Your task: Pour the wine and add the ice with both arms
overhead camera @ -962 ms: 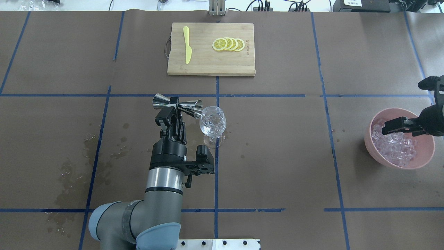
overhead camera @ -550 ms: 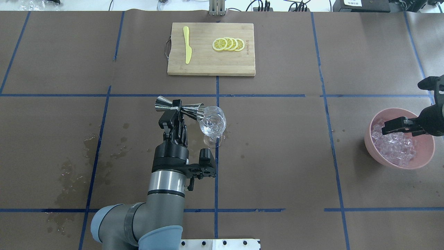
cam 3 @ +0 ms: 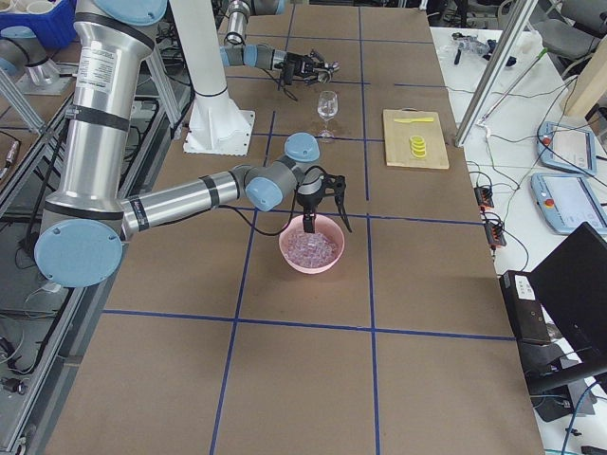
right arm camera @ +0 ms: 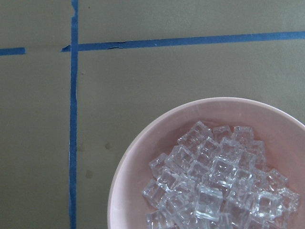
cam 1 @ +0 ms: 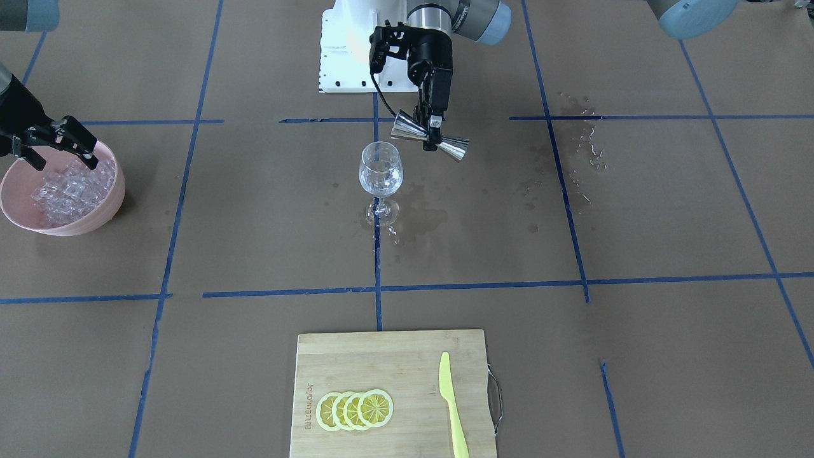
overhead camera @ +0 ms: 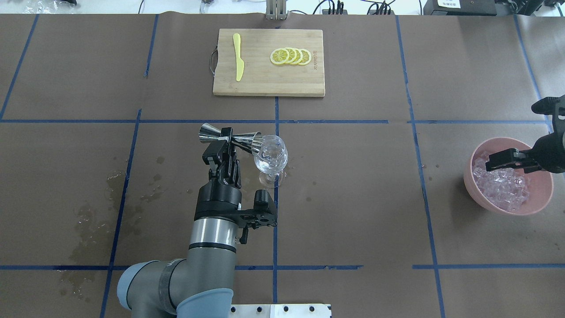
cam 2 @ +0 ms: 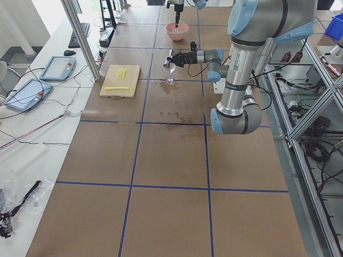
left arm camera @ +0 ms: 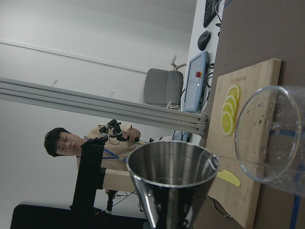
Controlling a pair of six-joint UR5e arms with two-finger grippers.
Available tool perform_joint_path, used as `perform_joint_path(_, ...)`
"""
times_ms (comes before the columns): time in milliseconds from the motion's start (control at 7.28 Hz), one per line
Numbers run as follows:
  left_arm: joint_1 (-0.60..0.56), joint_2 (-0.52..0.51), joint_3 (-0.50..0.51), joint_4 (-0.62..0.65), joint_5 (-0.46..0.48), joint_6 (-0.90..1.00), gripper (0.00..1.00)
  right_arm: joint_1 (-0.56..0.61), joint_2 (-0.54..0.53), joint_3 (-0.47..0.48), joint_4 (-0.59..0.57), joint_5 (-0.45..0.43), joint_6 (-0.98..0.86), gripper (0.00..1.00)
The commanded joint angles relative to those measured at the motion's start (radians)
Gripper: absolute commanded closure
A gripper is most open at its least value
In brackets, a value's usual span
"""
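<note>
My left gripper [overhead camera: 226,136] is shut on the waist of a steel jigger [overhead camera: 229,137], held on its side. One jigger mouth sits at the rim of the clear stemmed glass [overhead camera: 270,155], which stands upright at the table's middle. The front-facing view shows the same gripper [cam 1: 434,130], jigger [cam 1: 429,140] and glass [cam 1: 380,169]. In the left wrist view the jigger's cup [left arm camera: 169,164] is beside the glass rim [left arm camera: 271,138]; I cannot make out any wine. My right gripper [overhead camera: 501,160] is open and empty just above the ice [overhead camera: 501,187] in a pink bowl [overhead camera: 545,194].
A wooden cutting board [overhead camera: 265,86] with lemon slices [overhead camera: 290,56] and a yellow knife [overhead camera: 238,57] lies at the far side. Wet stains [overhead camera: 92,221] mark the paper at the left. The white pedestal [cam 1: 346,57] stands at the robot's base.
My left gripper has shifted slightly right with the jigger, its mouth still at the glass rim. The right gripper has stayed over the bowl.
</note>
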Motion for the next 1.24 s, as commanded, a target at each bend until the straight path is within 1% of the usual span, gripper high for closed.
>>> perform_joint_path(0,-0.004,0.004,-0.001,-0.085,0.000,-0.001,1.00,0.000,0.002,0.002,0.000,0.000,0.000,0.00)
perform_joint_path(137,-0.009,0.010,-0.003,-0.132,0.000,-0.001,1.00,0.000,0.000,0.002,0.000,-0.005,0.000,0.00)
perform_joint_path(275,-0.013,0.018,-0.003,-0.227,0.000,-0.001,1.00,-0.015,-0.001,0.002,0.000,-0.046,0.000,0.00)
perform_joint_path(412,-0.018,0.023,-0.003,-0.274,-0.005,-0.003,1.00,-0.041,-0.002,0.000,0.000,-0.081,0.000,0.00)
perform_joint_path(687,-0.029,0.070,-0.005,-0.332,-0.005,-0.018,1.00,-0.066,-0.008,-0.006,0.000,-0.132,-0.006,0.00)
perform_joint_path(962,-0.036,0.133,-0.006,-0.442,-0.005,-0.023,1.00,-0.072,-0.009,-0.020,0.000,-0.150,-0.053,0.00)
perform_joint_path(1100,-0.046,0.157,-0.006,-0.469,-0.005,-0.021,1.00,-0.072,-0.011,-0.044,0.027,-0.150,-0.078,0.00)
